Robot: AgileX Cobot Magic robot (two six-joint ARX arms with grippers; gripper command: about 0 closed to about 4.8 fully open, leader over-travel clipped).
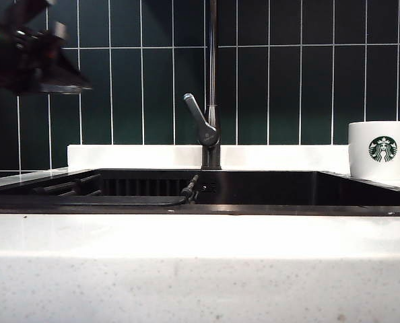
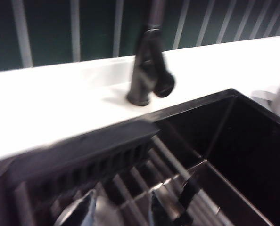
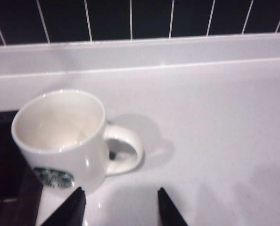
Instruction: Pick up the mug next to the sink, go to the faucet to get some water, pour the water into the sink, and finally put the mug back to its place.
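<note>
**Task at its start: mug untouched, both grippers empty**

White counter [image 1: 200, 269] fills the lower part of the exterior view, nearest the camera, with the sink [image 1: 254, 210] a black basin behind its front rim.

Upper left of the exterior view: a dark arm with a green light hangs above the sink's left end. Its wrist view shows the left gripper [image 2: 119, 209] over a slatted rack [image 2: 83, 160] inside the basin, fingers parted and holding nothing.

Centre: the faucet [image 1: 212, 87] rises from the back ledge, its grey lever [image 1: 198, 118] angled up to the left. No water is seen running.

Right edge: the mug [image 1: 379, 149] stands upright on the counter just beside the sink, logo toward the camera. The right wrist view shows it looking empty, handle pointing away from the basin. The right gripper [image 3: 120, 207] hovers near it, fingers partly open on either side of the handle's line, not touching it. This gripper is out of the exterior view.

Judged progress: no step is done. Grasping, filling at the faucet, pouring into the sink and returning the mug all remain; the right gripper seems set for the first of these.
</note>
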